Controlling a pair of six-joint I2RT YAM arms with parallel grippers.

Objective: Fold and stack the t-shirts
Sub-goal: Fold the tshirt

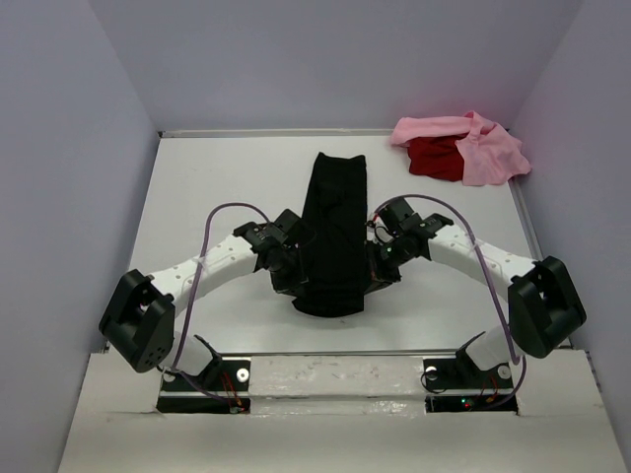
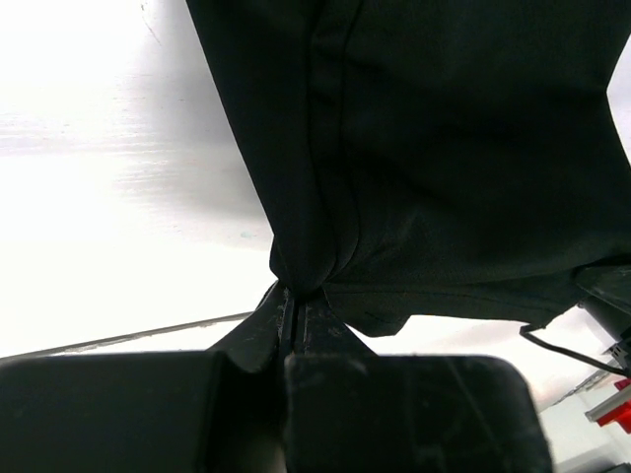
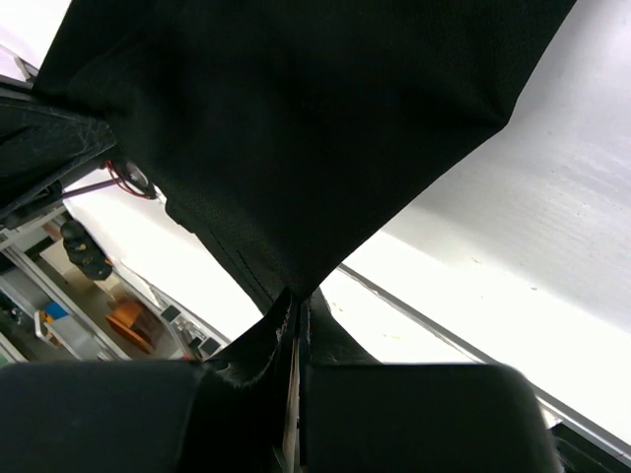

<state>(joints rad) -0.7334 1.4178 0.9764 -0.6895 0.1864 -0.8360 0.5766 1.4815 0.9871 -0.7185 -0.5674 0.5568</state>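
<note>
The black t-shirt (image 1: 333,227), gathered into a long narrow band, runs down the middle of the counter (image 1: 197,197) from its far half toward the near edge, and its near end is raised between the two arms. The left claw (image 2: 294,304) is pinched together on the left side of that raised end near a stitched hem, and the right claw (image 3: 296,301) is clamped on its right side, the cloth bunching at both sets of tips. The pink t-shirt (image 1: 488,153) lies crumpled partly over the red t-shirt (image 1: 434,160) at the counter's far right corner, well apart from the black one.
</note>
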